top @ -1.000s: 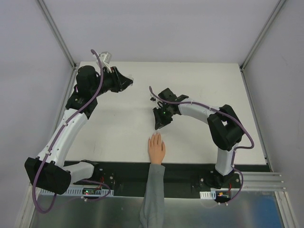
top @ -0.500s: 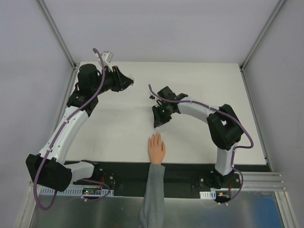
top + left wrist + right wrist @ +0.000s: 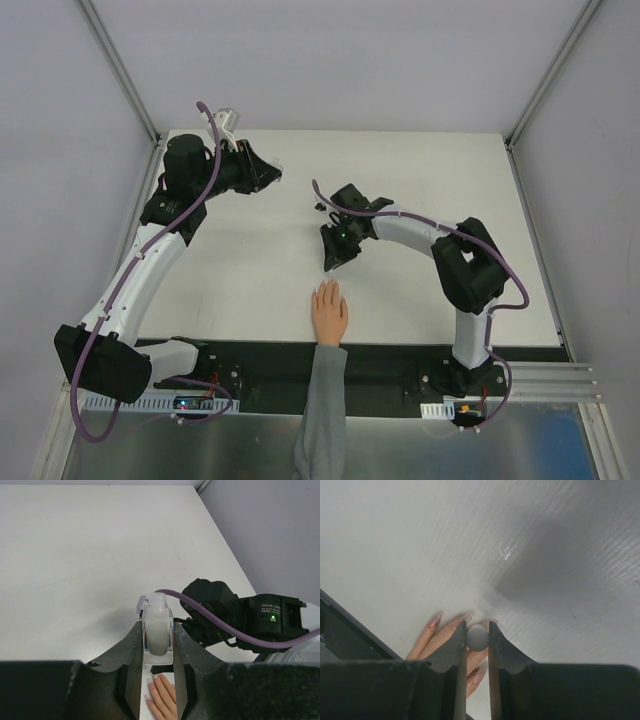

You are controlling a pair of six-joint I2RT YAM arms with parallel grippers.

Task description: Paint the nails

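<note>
At the table's (image 3: 420, 170) near edge lies the mannequin hand (image 3: 329, 312), its pinkish nails (image 3: 434, 619) just beneath the right gripper (image 3: 477, 626), which pinches a small round grey cap (image 3: 477, 638). Far left, the left gripper (image 3: 270, 172) clamps a clear bottle (image 3: 157, 627).

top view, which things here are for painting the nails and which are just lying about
For the job: mannequin hand with its nails; clear bottle in the left fingers; round grey cap in the right fingers.
Just there: table, purple cables.
</note>
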